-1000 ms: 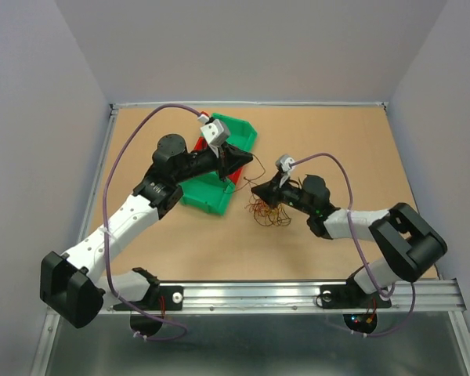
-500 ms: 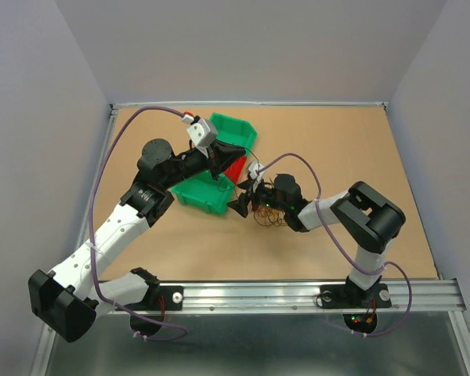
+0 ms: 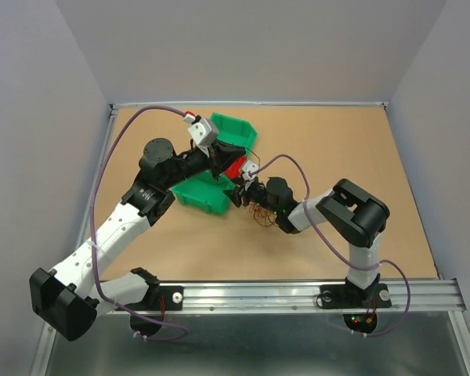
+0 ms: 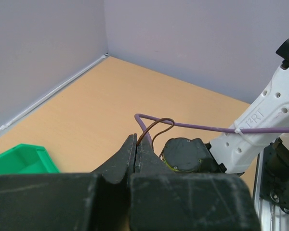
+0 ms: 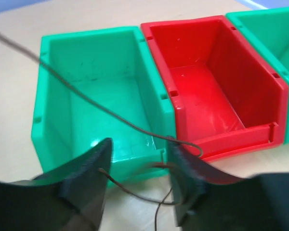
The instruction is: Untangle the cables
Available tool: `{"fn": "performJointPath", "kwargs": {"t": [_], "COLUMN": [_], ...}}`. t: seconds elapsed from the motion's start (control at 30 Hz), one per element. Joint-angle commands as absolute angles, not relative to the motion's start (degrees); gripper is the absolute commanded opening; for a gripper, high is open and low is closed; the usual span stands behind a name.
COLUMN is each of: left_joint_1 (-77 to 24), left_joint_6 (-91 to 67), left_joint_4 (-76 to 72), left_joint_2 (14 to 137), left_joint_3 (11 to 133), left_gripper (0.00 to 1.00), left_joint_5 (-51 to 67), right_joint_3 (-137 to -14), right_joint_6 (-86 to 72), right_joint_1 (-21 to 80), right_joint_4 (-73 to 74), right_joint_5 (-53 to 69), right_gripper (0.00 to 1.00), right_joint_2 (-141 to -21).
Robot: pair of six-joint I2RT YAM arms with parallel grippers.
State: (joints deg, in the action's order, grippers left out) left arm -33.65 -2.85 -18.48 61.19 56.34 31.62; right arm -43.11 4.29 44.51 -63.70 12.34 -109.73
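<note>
Handling these cables (image 3: 268, 217) calls for a light touch: they look hair-thin, nearly weightless and springy, so a strand is likely to slip out of a loose pinch and to drag its neighbours along if pulled fast. The main tangle of red, orange-yellow and dark loops lies on the table (image 3: 337, 141) just in front of the bins, under the right arm's wrist. The left gripper (image 4: 136, 144) has its jaws pressed together on 1 brown strand (image 4: 156, 122), which arches out of the tips in a small loop. The right gripper (image 5: 138, 156) has its jaws apart, holding nothing; a thin dark wire (image 5: 101, 108) runs across the green bin (image 5: 89, 34) and curls down between its fingers, with the red bin (image 5: 183, 21) beside. A good hold seems to be on a single free stretch near where it leaves the clump, not on the knot itself.
</note>
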Motion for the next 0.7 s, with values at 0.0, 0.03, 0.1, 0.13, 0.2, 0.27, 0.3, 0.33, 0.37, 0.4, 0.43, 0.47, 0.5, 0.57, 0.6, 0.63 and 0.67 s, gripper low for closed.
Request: {"fn": "performJointPath", "kwargs": {"t": [0.0, 0.03, 0.1, 0.13, 0.2, 0.27, 0.3, 0.33, 0.37, 0.4, 0.43, 0.47, 0.5, 0.57, 0.6, 0.63, 0.67], "left_joint_1": [-32.5, -31.9, -30.4, -29.9, -28.2, -26.9, -26.1, -24.2, -23.2, -22.2, -20.1, -19.2, -18.1, -15.2, -14.1, -12.8, -9.6], "left_joint_6": [-4.4, -4.8, -5.9, -6.7, -7.4, -8.5, -9.2, -10.4, -11.2, -11.7, -12.1, -13.1, -13.3, -13.6, -13.5, -13.6, -13.6], "left_joint_4": [-19.5, -19.5, -19.9, -20.0, -20.2, -20.7, -21.1, -21.5, -22.5, -22.7, -22.8, -23.5, -23.9, -24.0, -23.9, -23.8, -23.6], "left_joint_2": [62.1, 62.4, 62.8, 62.9, 62.8, 62.6, 62.3, 62.0, 62.0, 61.8, 61.8, 61.8, 62.0, 62.3, 62.6, 63.0, 63.2], "left_joint_3": [59.8, 59.9, 59.9, 60.0, 60.2, 60.0, 59.8, 59.6, 59.2, 59.2, 59.1, 58.5, 58.0, 56.9, 56.5, 56.3, 55.5], "left_gripper": [0.00, 0.00, 0.00, 0.00, 0.00, 0.00, 0.00, 0.00, 0.00, 0.00, 0.00, 0.00, 0.00, 0.00, 0.00, 0.00, 0.00], "left_joint_5": [32.4, 32.8, 33.1, 33.3, 33.7, 33.7, 33.9, 34.1, 34.4, 34.4, 33.9, 33.5, 31.9, 30.2, 29.3, 29.2, 29.4], "right_joint_3": [-44.8, -44.7, -44.4, -44.4, -44.0, -43.5, -43.2, -42.5, -42.1, -41.9, -41.7, -41.5, -41.3, -41.0, -41.0, -41.0, -42.0], "right_joint_6": [4.1, 3.8, 3.5, 3.2, 2.4, 1.5, 1.2, 0.5, 0.3, 0.2, 0.2, 0.2, 0.2, -1.8, -2.0, -2.3, -2.4], "right_joint_1": [45.8, 45.8, 46.1, 46.2, 46.4, 46.5, 46.7, 46.7, 46.8, 46.8, 46.8, 46.8, 46.8, 46.9, 46.8, 47.0, 47.1], "right_joint_4": [-73.9, -75.2, -78.5, -79.6, -80.8, -82.4, -83.2, -84.5, -84.9, -85.3, -85.3, -85.3, -85.3, -85.0, -84.6, -83.8, -81.2], "right_joint_5": [4.9, 3.8, 2.2, 1.3, 0.3, 0.3, 0.3, 0.3, 0.3, 0.3, 0.3, -1.1, -0.5, -0.4, 2.8, 3.9, 4.6], "right_gripper": [0.49, 0.46, 0.41, 0.35, 0.16, 0.01, 0.00, 0.01, 0.00, 0.01, 0.01, 0.01, 0.00, 0.01, 0.00, 0.01, 0.00], "right_joint_2": [-111.6, -111.9, -112.8, -113.1, -113.3, -113.2, -113.1, -112.9, -112.6, -112.4, -112.2, -112.0, -111.4, -110.7, -109.9, -109.2, -108.6]}}
